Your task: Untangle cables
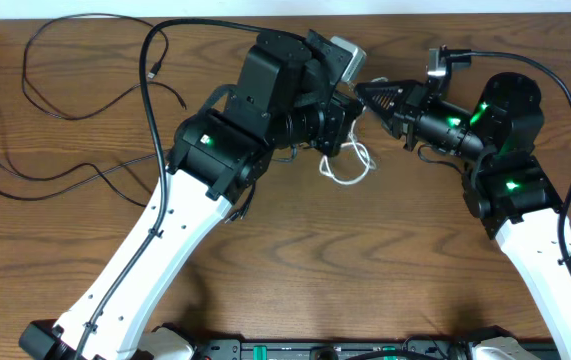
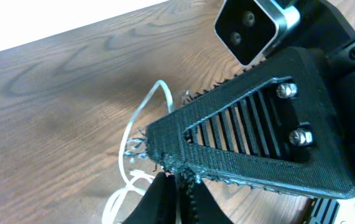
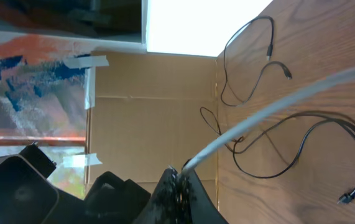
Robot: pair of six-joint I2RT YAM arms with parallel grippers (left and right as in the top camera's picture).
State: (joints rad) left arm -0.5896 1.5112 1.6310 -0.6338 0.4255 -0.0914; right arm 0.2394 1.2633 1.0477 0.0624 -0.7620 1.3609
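The white cable (image 1: 349, 168) hangs in loops above the wooden table between the two arms. My left gripper (image 1: 348, 122) is shut on it; the left wrist view shows the white loops (image 2: 129, 146) just beyond the closed jaws (image 2: 178, 186). My right gripper (image 1: 367, 94) is shut on the white cable too; the right wrist view shows the cable (image 3: 270, 102) running taut out of the closed jaws (image 3: 180, 177). The two grippers' tips nearly touch. Long thin black cables (image 1: 75, 175) lie spread over the table's left side, also seen in the right wrist view (image 3: 301, 134).
Thicker black leads (image 1: 555, 80) arc over both arms from the table's back. A cardboard panel (image 3: 152, 118) stands at the table's left end. The robot bases (image 1: 365, 350) sit at the front edge.
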